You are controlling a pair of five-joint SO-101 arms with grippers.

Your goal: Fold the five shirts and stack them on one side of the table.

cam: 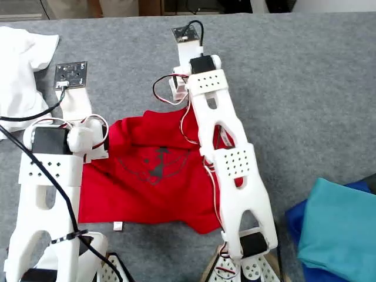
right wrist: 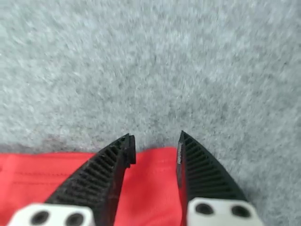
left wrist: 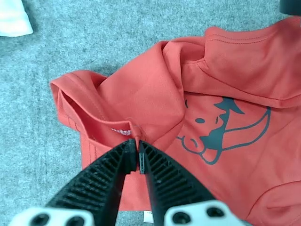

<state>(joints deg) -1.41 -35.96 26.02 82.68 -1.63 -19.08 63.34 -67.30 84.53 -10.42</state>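
Note:
A red shirt (cam: pixel 147 188) with a dark animal print lies partly folded on the grey table, between my two arms. My left gripper (left wrist: pixel 136 153) is shut on a bunched fold of the red shirt (left wrist: pixel 235 70) near its collar label. My right gripper (right wrist: pixel 155 143) stands open at the far edge of the red shirt (right wrist: pixel 155 181), one finger on each side of the hem and bare table just beyond the tips. In the high view the right arm (cam: pixel 223 147) lies across the shirt's right part and hides it.
A crumpled white shirt (cam: pixel 20 59) lies at the table's far left corner, its edge (left wrist: pixel 11 19) also in the left wrist view. A teal shirt (cam: pixel 341 229) lies on a blue one (cam: pixel 294 220) at the near right. Grey table (cam: pixel 294 88) stretches to the far right.

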